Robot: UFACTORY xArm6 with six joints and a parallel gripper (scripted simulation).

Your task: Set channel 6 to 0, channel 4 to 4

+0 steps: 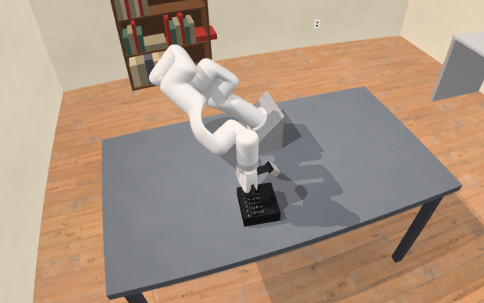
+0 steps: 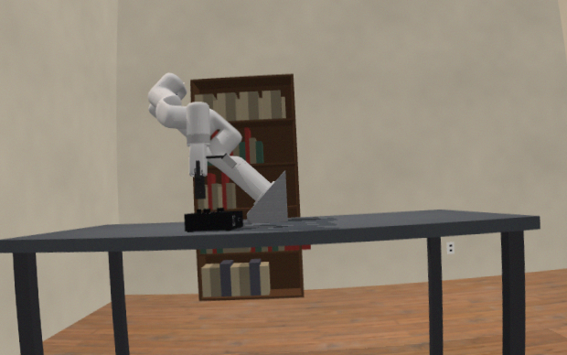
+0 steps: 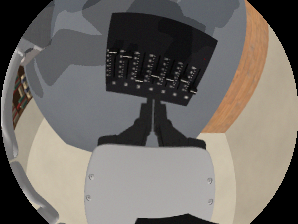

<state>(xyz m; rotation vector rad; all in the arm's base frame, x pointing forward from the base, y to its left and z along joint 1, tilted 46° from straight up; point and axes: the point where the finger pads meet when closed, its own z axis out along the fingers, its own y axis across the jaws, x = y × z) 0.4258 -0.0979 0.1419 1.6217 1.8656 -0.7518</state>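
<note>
The black lighting desk (image 1: 263, 212) (image 2: 213, 221) (image 3: 166, 39) stands flat on the grey table (image 1: 156, 203) (image 2: 366, 228). Its row of faders with pale scale marks shows in the wrist view (image 3: 149, 72); the caps sit at different heights, too small to read levels. My gripper (image 1: 253, 190) (image 2: 199, 194) (image 3: 153, 102) is shut and empty. It points straight down and hangs a little above the desk's far end. In the wrist view the fingertips lie just below the desk's near edge, around the middle faders.
The arm's grey wedge base (image 1: 273, 113) (image 2: 273, 201) stands on the table behind the desk. A bookcase (image 1: 164, 35) (image 2: 249, 183) stands against the back wall. A pale grey cabinet (image 1: 460, 66) stands at the far right.
</note>
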